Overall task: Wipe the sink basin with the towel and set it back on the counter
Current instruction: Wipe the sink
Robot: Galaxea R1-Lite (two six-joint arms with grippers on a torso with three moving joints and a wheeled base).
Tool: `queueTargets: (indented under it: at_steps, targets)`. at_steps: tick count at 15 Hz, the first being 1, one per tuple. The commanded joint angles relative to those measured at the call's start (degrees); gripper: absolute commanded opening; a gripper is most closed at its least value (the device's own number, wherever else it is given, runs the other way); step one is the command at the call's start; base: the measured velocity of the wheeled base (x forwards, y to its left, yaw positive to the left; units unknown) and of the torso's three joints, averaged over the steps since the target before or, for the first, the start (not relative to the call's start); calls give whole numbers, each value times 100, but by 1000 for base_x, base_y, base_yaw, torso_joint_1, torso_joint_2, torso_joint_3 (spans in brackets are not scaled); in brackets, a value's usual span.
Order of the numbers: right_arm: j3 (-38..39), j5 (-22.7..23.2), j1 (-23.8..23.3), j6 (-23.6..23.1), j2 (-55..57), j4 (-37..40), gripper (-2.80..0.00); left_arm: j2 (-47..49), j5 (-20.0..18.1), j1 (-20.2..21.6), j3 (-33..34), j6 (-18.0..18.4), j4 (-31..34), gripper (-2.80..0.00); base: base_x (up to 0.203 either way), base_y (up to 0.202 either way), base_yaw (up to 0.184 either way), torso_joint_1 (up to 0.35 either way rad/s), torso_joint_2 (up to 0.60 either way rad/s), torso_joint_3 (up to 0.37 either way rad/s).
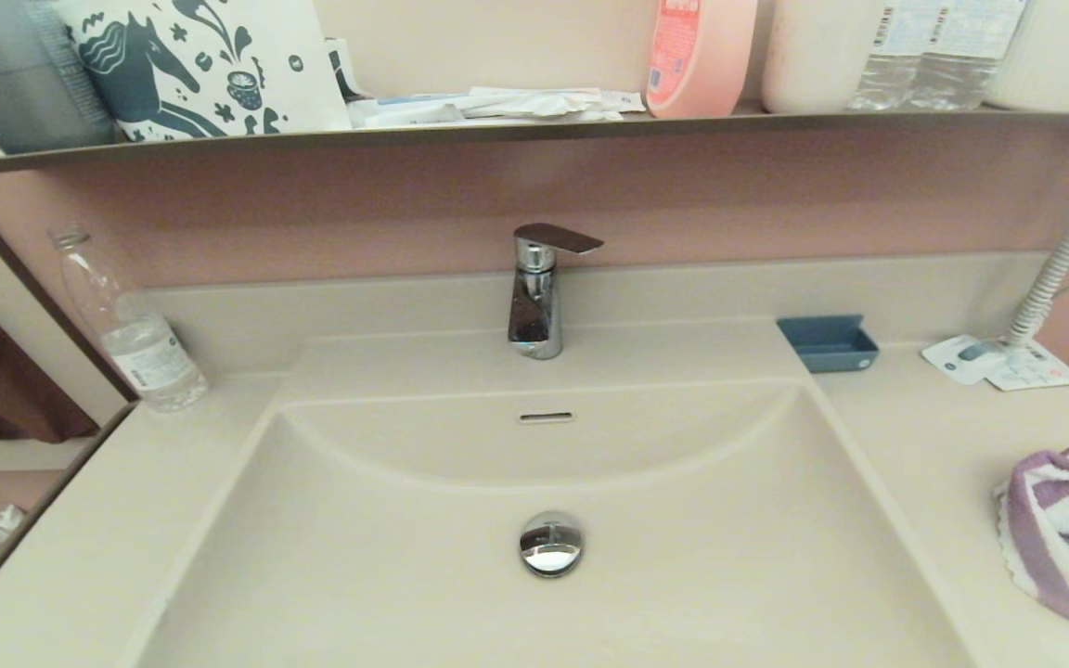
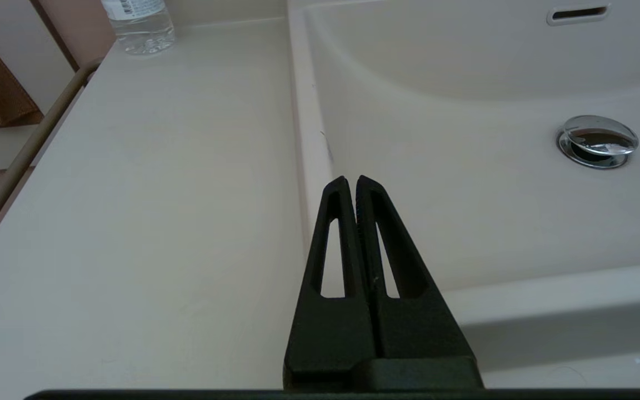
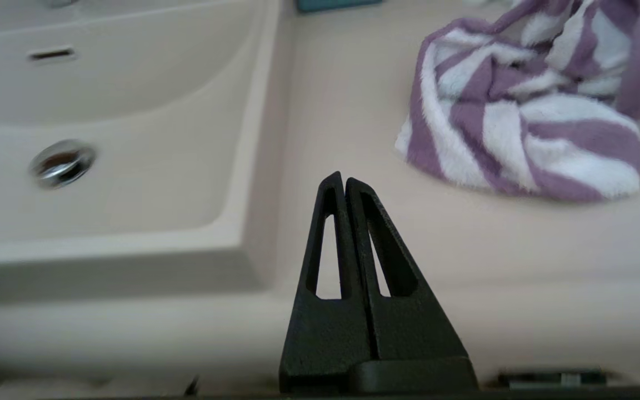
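A crumpled towel (image 1: 1068, 533) of soft terry in broad purple and white stripes lies on the cream-beige surface (image 1: 924, 436) at the robot's right, well apart from the sink basin (image 1: 683, 575), whose wide rectangular bowl holds only a round chrome drain plug (image 1: 550, 543) and a narrow overflow slot (image 1: 546, 417) in its curved back wall. A chrome faucet (image 1: 539, 292) with a flat lever stands on the low ledge behind the basin. To its right sits a small blue tray (image 1: 829, 342), and beyond that some printed cards (image 1: 998, 364) under a white coiled cord (image 1: 1068, 246). A clear plastic water bottle (image 1: 131, 329) stands at the left back corner, beside the surface's dark-edged left side. Above a dusty-pink backsplash, a dark-edged shelf (image 1: 497, 132) carries a white bag with a dark-blue horse print (image 1: 200, 65), papers, a pink bottle (image 1: 697, 56) and further containers.

The left gripper (image 2: 351, 183), black with slotted tapering fingers pressed together and holding nothing, hangs over the basin's left rim, nothing between it and the bowl. The right gripper (image 3: 339, 180), likewise closed and empty, hangs over the surface just right of the basin's edge, near the towel (image 3: 531, 111) but not touching it, with bare smooth top between them. Neither arm appears in the head view.
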Motion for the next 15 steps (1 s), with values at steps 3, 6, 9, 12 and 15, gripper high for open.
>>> queueTargets:
  at_steps: [3,6,9,12,15]
  targets:
    - [960,-427,1,-727,-38,-1090,-280,7,-3,0,1,3,0,-280,0,0,0,0,0,0]
    - [960,-448,1,-758,-29,-875,-280,7,-2,0,1,3,0,-280,0,0,0,0,0,0]
    - [960,-440,1,-769,-29,-878,-280,7,-3,0,1,3,0,-280,0,0,0,0,0,0]
    - [960,-448,1,-725,-29,-878,-280,7,-3,0,1,3,0,-280,0,0,0,0,0,0]
    - [960,-457,1,-713,-29,-878,-280,7,-3,0,1,3,0,-280,0,0,0,0,0,0]
